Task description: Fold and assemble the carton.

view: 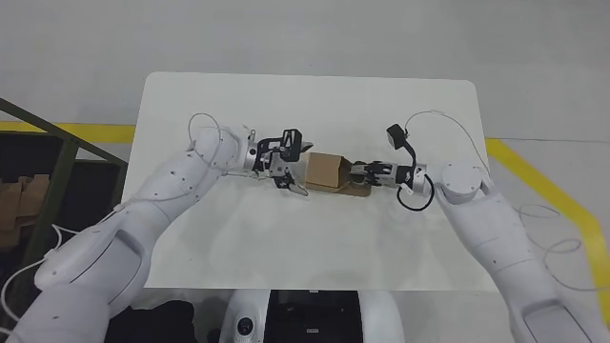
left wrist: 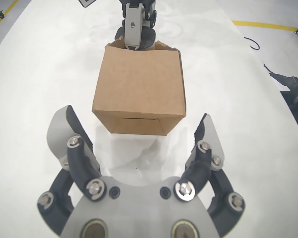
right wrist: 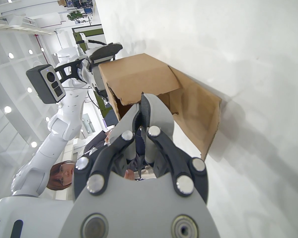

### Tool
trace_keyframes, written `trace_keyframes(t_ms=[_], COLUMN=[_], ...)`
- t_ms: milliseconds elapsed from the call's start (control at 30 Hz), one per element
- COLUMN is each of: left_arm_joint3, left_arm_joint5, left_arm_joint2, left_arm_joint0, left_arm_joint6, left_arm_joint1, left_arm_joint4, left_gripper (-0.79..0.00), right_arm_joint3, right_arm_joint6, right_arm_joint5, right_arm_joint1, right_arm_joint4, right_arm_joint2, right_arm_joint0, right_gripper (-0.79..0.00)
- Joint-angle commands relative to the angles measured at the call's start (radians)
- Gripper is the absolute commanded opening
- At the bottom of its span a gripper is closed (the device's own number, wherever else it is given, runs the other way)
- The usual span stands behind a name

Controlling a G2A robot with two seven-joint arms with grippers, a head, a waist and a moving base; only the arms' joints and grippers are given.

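While the carton (view: 327,170) lies on its side in the centre of the top view, on the white table (view: 238,238), a gripper sits at each end of it. Left gripper (view: 297,171) is at the carton's left end in the frame, right gripper (view: 355,173) at its right end. Left wrist view: carton (left wrist: 139,85) mid-frame, plain brown top wall up, closed end facing the camera with a thin slit (left wrist: 140,118) across it. The left gripper (left wrist: 136,112) has its fingers (left wrist: 69,125) spread wide, one on each side of that closed end. They are near it but not touching, with bare table (left wrist: 39,63) showing in both gaps. At the upper centre of the same frame the right gripper (left wrist: 132,46) comes in at the far open end, its tip on the top wall's far edge. Right wrist view: right gripper (right wrist: 141,99) has its fingers (right wrist: 154,110) pinched together, narrow, on the torn edge of a carton (right wrist: 139,77) wall at the open end. One loose flap (right wrist: 201,120) is folded out and lies flat against the table (right wrist: 238,50), right of centre. A dark pad of the left gripper (right wrist: 106,50) shows past the carton's far corner, upper left of centre; cannot tell if it touches.
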Motion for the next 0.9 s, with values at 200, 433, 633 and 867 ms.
trace_keyframes(t_ms=[200, 433, 633, 867], left_arm_joint3=[0.052, 0.088, 0.109, 0.120], left_arm_joint5=[0.003, 0.012, 0.020, 0.029], left_arm_joint2=[0.037, 0.054, 0.062, 0.064], left_arm_joint0=[-0.029, -0.042, -0.049, -0.053], left_arm_joint6=[0.030, 0.054, 0.073, 0.091], left_arm_joint1=[-0.030, -0.047, -0.054, -0.057], left_arm_joint4=[0.003, 0.014, 0.024, 0.034], left_gripper=[-0.157, -0.397, -0.397, -0.363], right_arm_joint3=[0.021, 0.016, -0.018, -0.116], right_arm_joint6=[0.005, 0.010, 0.053, 0.125], right_arm_joint5=[-0.018, -0.014, 0.016, 0.076], right_arm_joint1=[-0.004, 0.001, 0.022, 0.065], right_arm_joint4=[0.011, 0.000, -0.034, -0.048], right_arm_joint2=[-0.001, 0.009, 0.046, 0.136], right_arm_joint0=[0.004, -0.006, -0.036, -0.138], right_gripper=[-0.785, -0.785, -0.785, -0.785])
